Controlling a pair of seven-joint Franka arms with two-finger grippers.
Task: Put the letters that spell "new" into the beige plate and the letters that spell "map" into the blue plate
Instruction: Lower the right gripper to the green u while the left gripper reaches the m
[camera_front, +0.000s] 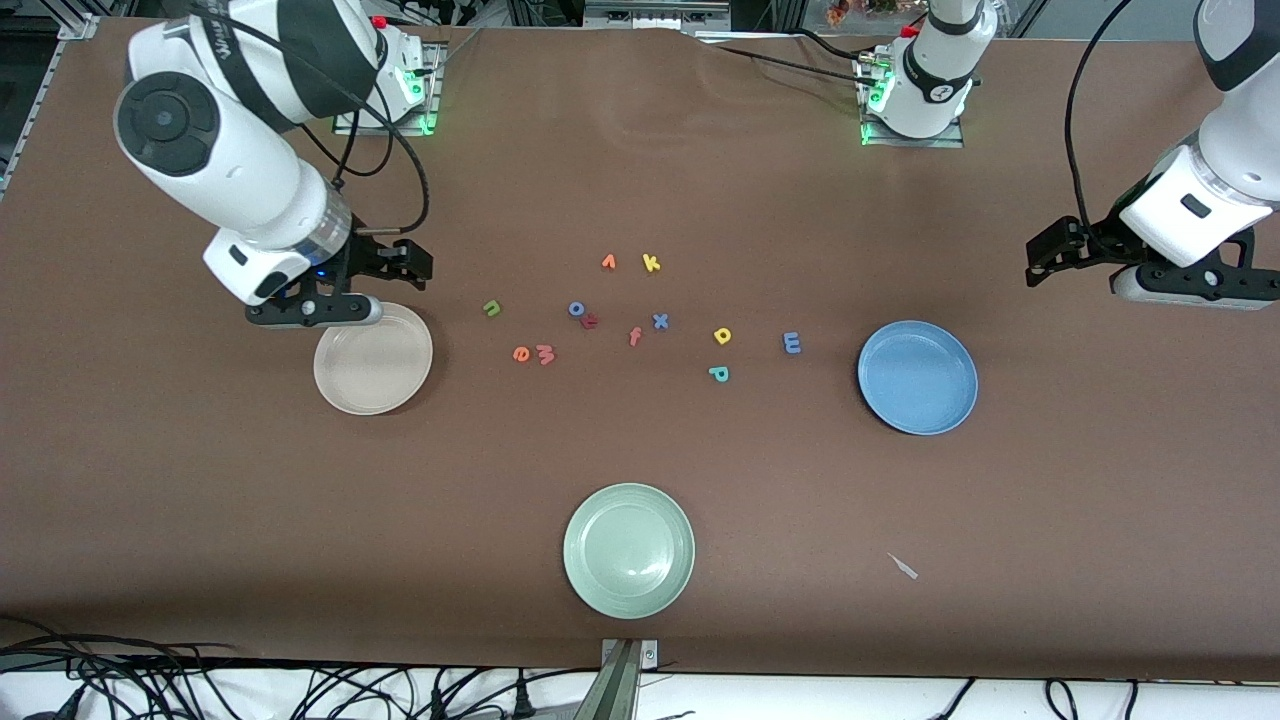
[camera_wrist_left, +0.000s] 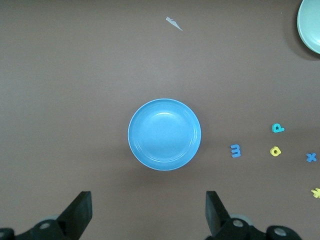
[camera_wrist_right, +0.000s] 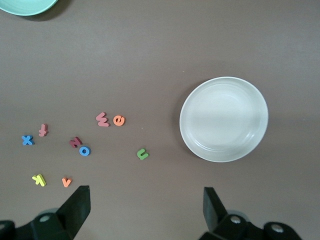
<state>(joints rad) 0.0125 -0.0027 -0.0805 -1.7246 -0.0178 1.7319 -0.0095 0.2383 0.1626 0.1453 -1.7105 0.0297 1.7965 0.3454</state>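
Note:
The beige plate (camera_front: 373, 360) (camera_wrist_right: 224, 119) lies bare toward the right arm's end, the blue plate (camera_front: 918, 377) (camera_wrist_left: 164, 134) bare toward the left arm's end. Between them are the loose letters: green n (camera_front: 491, 308) (camera_wrist_right: 142, 154), orange e (camera_front: 521, 353) (camera_wrist_right: 119, 120), pinkish w (camera_front: 545, 353) (camera_wrist_right: 102, 119), blue m (camera_front: 792, 343) (camera_wrist_left: 235, 150), yellow a (camera_front: 722, 335) (camera_wrist_left: 275, 151), teal p (camera_front: 718, 373) (camera_wrist_left: 277, 128). My right gripper (camera_front: 398, 262) (camera_wrist_right: 145, 212) hangs open over the table beside the beige plate. My left gripper (camera_front: 1060, 250) (camera_wrist_left: 148, 215) hangs open over the table beside the blue plate. Neither holds anything.
A pale green plate (camera_front: 628, 550) sits nearest the front camera. Other letters lie among the task's: orange v (camera_front: 608, 262), yellow k (camera_front: 651, 263), blue o (camera_front: 577, 308), a dark red letter (camera_front: 590, 321), orange f (camera_front: 634, 336), blue x (camera_front: 660, 321). A white scrap (camera_front: 903, 566) lies near the front.

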